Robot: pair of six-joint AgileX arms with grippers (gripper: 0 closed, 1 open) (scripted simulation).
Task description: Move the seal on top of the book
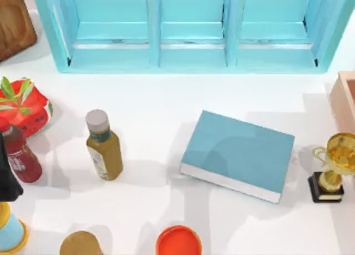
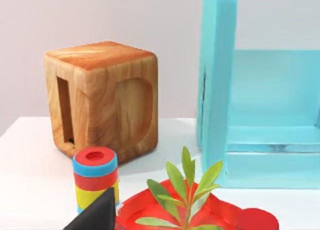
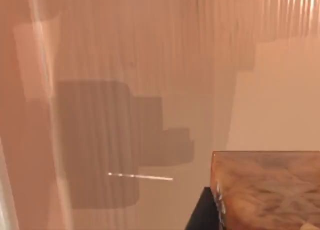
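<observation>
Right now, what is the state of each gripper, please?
Left gripper: at the table's left edge, cannot be told.
Right gripper: beside a wooden block, cannot be told.

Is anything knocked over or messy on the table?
Nothing looks spilled or tipped. The book lies flat, its cover bare, turned a little askew to the shelf. The yellow bottle, red bottle and trophy all stand upright.
</observation>
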